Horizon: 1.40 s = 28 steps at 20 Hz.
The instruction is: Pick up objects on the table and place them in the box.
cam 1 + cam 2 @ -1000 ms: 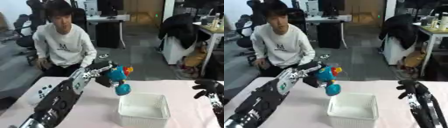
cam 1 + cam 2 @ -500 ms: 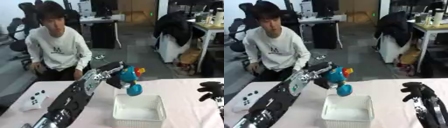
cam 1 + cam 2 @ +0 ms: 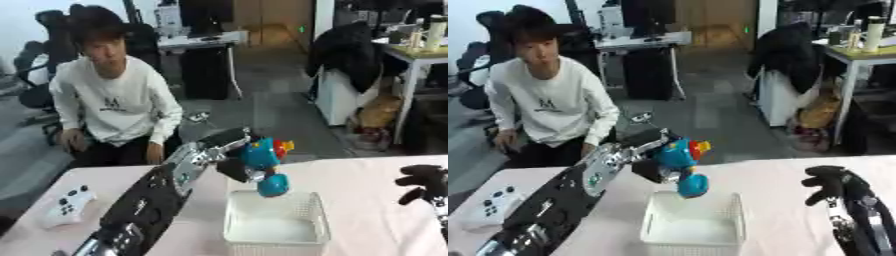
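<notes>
Fingers of my left hand (image 3: 229,159) curl around a blue toy (image 3: 261,162), holding it in the air just above the far rim of the white box (image 3: 274,231). That box sits on the pink table (image 3: 367,175). My right hand (image 3: 833,186) idles at the right edge, fingers open, holding nothing. Far left lies a white controller (image 3: 68,205).

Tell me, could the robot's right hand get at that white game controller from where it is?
Probably not easily. The controller lies at the table's far left, while the right hand sits far right, with the basket and left arm between them.
</notes>
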Each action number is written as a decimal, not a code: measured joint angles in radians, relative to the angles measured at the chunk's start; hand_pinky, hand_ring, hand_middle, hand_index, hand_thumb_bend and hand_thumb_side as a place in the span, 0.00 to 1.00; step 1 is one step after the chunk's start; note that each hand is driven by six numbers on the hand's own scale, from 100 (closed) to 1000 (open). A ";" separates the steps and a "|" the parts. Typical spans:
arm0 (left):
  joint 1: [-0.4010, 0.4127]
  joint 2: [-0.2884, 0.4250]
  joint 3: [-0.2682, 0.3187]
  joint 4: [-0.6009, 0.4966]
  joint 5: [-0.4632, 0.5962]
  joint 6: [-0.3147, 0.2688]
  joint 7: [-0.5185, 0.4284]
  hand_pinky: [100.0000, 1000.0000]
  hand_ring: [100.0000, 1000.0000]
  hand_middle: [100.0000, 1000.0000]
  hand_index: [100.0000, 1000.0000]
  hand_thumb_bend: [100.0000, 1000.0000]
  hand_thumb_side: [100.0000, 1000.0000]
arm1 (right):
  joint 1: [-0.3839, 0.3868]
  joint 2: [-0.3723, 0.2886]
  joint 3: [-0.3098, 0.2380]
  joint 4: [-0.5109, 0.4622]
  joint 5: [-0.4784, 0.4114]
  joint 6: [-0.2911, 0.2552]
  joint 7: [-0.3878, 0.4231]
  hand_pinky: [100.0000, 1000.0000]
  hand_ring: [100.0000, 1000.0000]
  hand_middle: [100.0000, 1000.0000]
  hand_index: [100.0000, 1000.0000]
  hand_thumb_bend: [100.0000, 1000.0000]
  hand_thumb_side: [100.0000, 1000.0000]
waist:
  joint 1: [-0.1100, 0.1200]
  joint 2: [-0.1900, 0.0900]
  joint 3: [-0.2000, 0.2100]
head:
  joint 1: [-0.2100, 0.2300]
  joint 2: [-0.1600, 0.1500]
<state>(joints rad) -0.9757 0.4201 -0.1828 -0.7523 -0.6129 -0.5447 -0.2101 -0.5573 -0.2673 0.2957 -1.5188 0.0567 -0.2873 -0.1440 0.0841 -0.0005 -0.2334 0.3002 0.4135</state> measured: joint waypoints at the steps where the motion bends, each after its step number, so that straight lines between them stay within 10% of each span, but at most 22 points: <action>1: 0.000 -0.001 -0.003 0.002 -0.002 -0.001 -0.010 0.00 0.00 0.00 0.28 0.00 0.54 | 0.000 0.000 0.000 0.000 0.000 0.000 0.000 0.40 0.59 0.63 0.70 0.00 0.73 | 0.000 0.000 0.000 | 0.000 0.000; 11: 0.000 -0.009 -0.019 0.034 -0.009 -0.031 -0.101 0.00 0.00 0.00 0.32 0.00 0.54 | 0.000 0.001 0.000 0.000 0.000 0.000 0.000 0.40 0.59 0.63 0.70 0.00 0.73 | 0.000 0.000 0.002 | 0.000 0.000; 12: 0.000 -0.009 -0.022 0.038 -0.009 -0.032 -0.117 0.17 0.40 0.48 0.72 0.05 0.65 | 0.000 0.001 0.000 0.000 0.000 0.000 0.000 0.40 0.59 0.63 0.70 0.00 0.73 | -0.001 0.000 0.002 | 0.000 0.000; 13: 0.000 -0.009 -0.027 0.043 -0.014 -0.033 -0.145 0.17 0.40 0.48 0.72 0.05 0.65 | 0.000 0.001 0.000 0.000 0.000 0.000 0.000 0.40 0.59 0.63 0.70 0.00 0.73 | -0.001 0.000 0.003 | 0.000 0.001; 14: 0.001 -0.010 -0.033 0.045 -0.023 -0.035 -0.183 0.87 0.85 0.86 0.96 0.53 0.67 | 0.000 0.001 0.000 0.000 0.000 0.000 0.000 0.40 0.59 0.63 0.70 0.00 0.73 | -0.001 0.000 0.005 | 0.000 0.004; 15: 0.001 -0.010 -0.039 0.045 -0.035 -0.038 -0.234 0.85 0.84 0.84 0.95 0.43 0.69 | 0.000 0.001 0.000 0.000 0.000 0.000 0.000 0.40 0.59 0.63 0.70 0.00 0.73 | -0.001 0.000 0.007 | 0.000 0.007; 16: 0.001 -0.010 -0.042 0.045 -0.047 -0.041 -0.285 0.99 0.95 0.95 1.00 0.66 0.65 | 0.000 0.001 0.000 0.000 0.000 0.000 0.000 0.40 0.59 0.63 0.70 0.00 0.73 | -0.001 0.000 0.008 | 0.000 0.008; 22: 0.001 -0.006 -0.041 0.012 -0.056 0.036 -0.383 1.00 1.00 1.00 1.00 0.88 0.61 | 0.001 0.001 0.000 0.000 0.000 0.000 -0.001 0.40 0.60 0.63 0.70 0.00 0.73 | -0.002 0.000 0.016 | 0.000 0.019; 28: 0.002 0.021 -0.027 -0.040 -0.016 0.034 -0.381 0.99 0.98 0.99 1.00 0.68 0.61 | 0.010 0.000 0.000 0.002 0.000 0.001 -0.001 0.40 0.60 0.63 0.70 0.00 0.73 | -0.007 -0.001 0.031 | -0.002 0.020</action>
<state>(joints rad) -0.9740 0.4411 -0.2093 -0.7920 -0.6291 -0.5109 -0.5914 -0.5477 -0.2669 0.2957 -1.5172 0.0568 -0.2868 -0.1453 0.0774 -0.0018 -0.2028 0.2982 0.4332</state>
